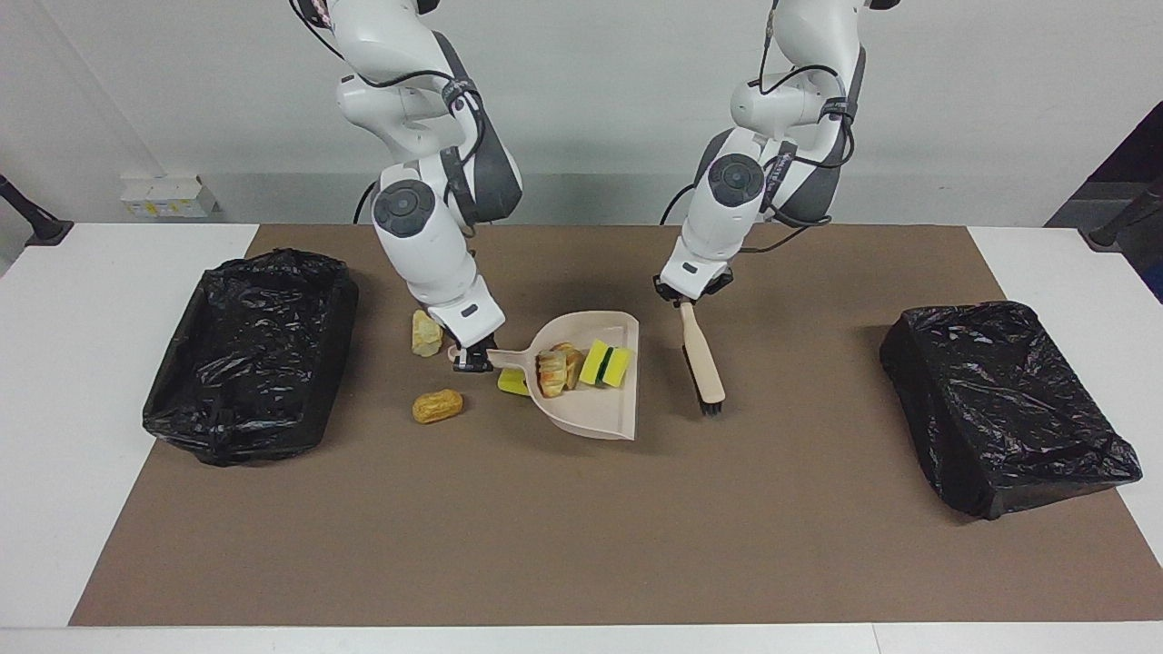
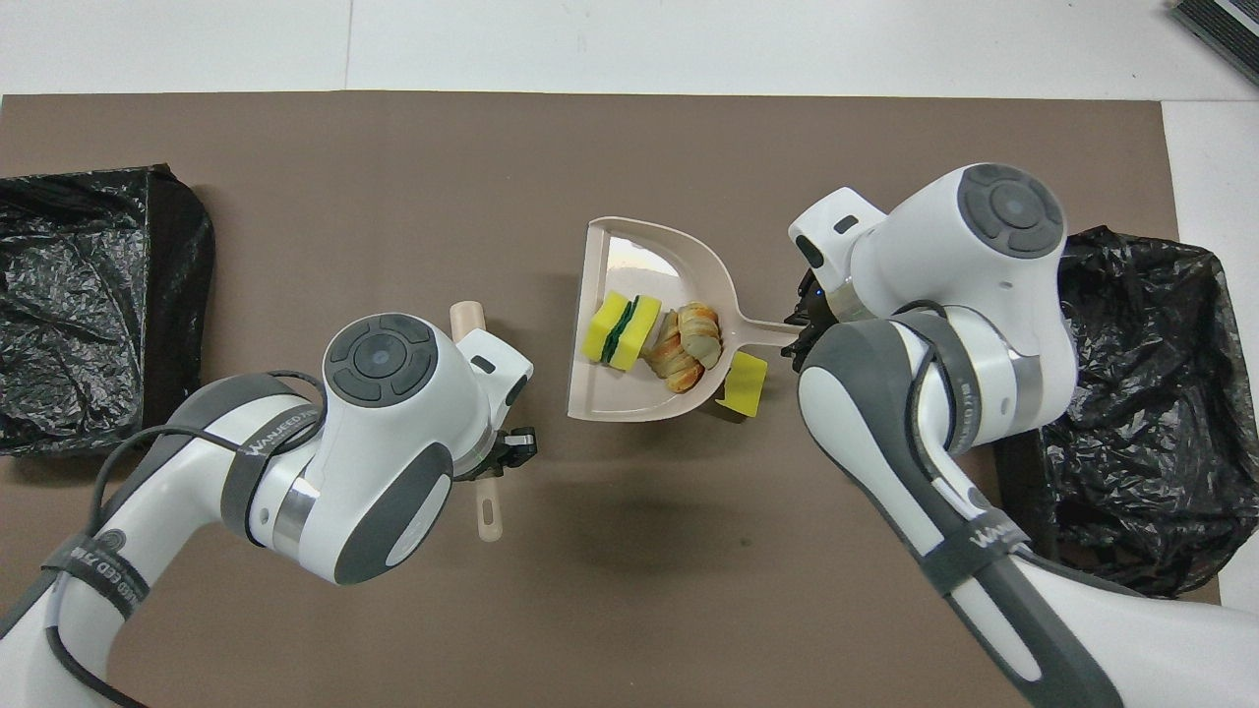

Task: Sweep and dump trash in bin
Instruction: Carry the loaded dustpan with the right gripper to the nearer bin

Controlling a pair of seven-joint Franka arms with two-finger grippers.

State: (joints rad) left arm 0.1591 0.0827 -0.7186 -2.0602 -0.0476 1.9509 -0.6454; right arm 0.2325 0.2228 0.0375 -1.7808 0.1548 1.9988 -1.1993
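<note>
The right gripper (image 1: 472,360) is clamped on the handle of the beige dustpan (image 1: 600,413), which carries a yellow sponge (image 1: 606,363) and a croissant (image 1: 554,368). The left gripper (image 1: 688,300) is closed on the brush (image 1: 701,359), beside the dustpan toward the left arm's end. 3 pieces lie on the mat: a sponge chunk (image 1: 511,383) under the handle, a bread roll (image 1: 437,405) and a pale lump (image 1: 425,332) near the bin (image 1: 245,363).

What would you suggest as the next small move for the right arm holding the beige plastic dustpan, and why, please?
Probably lift and carry it toward the open black-lined bin at the right arm's end. The right gripper is shut on the beige plastic dustpan's handle; the pan holds a yellow-green sponge and a croissant, and the left gripper holds the beige brush beside the pan.
</note>
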